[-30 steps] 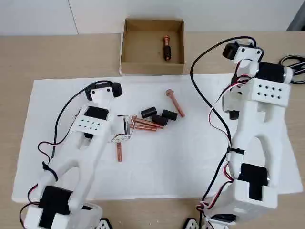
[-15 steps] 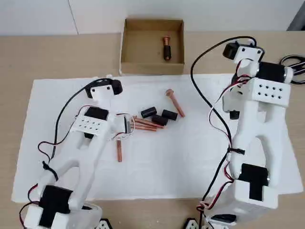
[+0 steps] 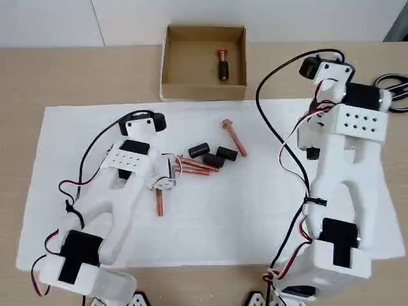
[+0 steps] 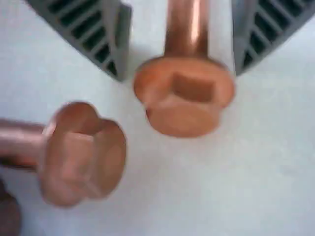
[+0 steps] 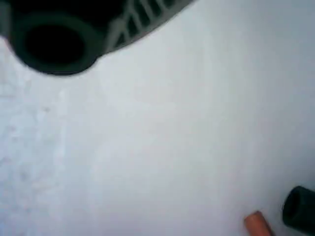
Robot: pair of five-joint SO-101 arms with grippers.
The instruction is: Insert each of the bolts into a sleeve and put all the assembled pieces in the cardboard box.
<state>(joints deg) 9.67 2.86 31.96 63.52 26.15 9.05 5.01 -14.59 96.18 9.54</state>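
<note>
My left gripper (image 3: 167, 173) is down on the white sheet at the end of a small pile of copper bolts (image 3: 194, 166). Its grey fingers (image 4: 106, 37) stand open on either side of one bolt's shaft (image 4: 184, 24) without touching it. That bolt's head (image 4: 184, 96) faces the camera, and a second bolt head (image 4: 81, 152) lies beside it. Three black sleeves (image 3: 213, 156) lie just past the pile. One loose bolt (image 3: 234, 137) is farther back, another (image 3: 159, 201) nearer. My right gripper (image 3: 311, 152) hovers at the sheet's right side, shut on a black sleeve (image 5: 54, 46).
The cardboard box (image 3: 171, 60) stands beyond the sheet's far edge with one assembled bolt and sleeve (image 3: 223, 64) inside. A sleeve (image 5: 300, 209) and a bolt tip (image 5: 258, 226) show at the edge of the right wrist view. Cables lie at the far right (image 3: 392, 83).
The left arm has shifted slightly to the right, with its gripper still at the bolt pile. The right arm has not moved.
</note>
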